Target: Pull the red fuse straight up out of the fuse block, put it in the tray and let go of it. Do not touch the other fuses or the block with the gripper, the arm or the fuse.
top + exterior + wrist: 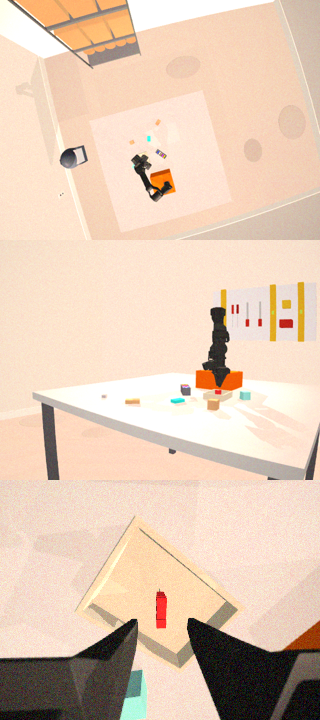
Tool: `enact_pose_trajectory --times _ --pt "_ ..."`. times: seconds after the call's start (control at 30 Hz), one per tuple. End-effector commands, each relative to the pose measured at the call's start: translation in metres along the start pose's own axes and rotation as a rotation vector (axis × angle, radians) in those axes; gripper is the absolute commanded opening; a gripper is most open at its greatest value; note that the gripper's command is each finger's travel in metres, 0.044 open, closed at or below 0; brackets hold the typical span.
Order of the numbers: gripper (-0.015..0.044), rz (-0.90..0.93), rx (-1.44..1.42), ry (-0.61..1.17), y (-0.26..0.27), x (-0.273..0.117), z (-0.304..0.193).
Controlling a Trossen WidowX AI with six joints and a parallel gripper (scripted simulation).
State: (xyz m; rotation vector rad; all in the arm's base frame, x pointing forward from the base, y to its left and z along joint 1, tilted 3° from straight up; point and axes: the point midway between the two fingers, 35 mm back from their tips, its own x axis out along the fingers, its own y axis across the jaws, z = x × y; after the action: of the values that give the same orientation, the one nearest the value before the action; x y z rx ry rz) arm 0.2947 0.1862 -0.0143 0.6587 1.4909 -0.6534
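The red fuse is inside the outline of the beige tray, below the fingertips and apart from both. Whether it rests on the tray floor or is still just above it is hard to tell. My gripper is open and empty, pointing down over the tray. In the top view the arm covers much of the tray and hides the fuse. The dark fuse block stands beside the tray with several coloured fuses in it, apart from the gripper.
A large orange box stands behind the tray. A pale teal cube is beside it. A cyan block and two tan blocks lie nearer the exterior camera.
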Motion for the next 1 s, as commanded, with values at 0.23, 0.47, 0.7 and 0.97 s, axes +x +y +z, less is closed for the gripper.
enact_pose_trajectory --times 0.23,0.47,0.7,0.97 --pt "0.0330 -0.006 0.003 0.004 -0.001 -0.038 -0.001" --pt "0.0330 -0.006 0.003 0.004 -0.001 -0.038 -0.001" --pt "0.0330 -0.009 0.002 0.002 -0.002 -0.036 0.000" --pt "0.0330 -0.009 0.002 0.002 -0.002 -0.036 0.000"
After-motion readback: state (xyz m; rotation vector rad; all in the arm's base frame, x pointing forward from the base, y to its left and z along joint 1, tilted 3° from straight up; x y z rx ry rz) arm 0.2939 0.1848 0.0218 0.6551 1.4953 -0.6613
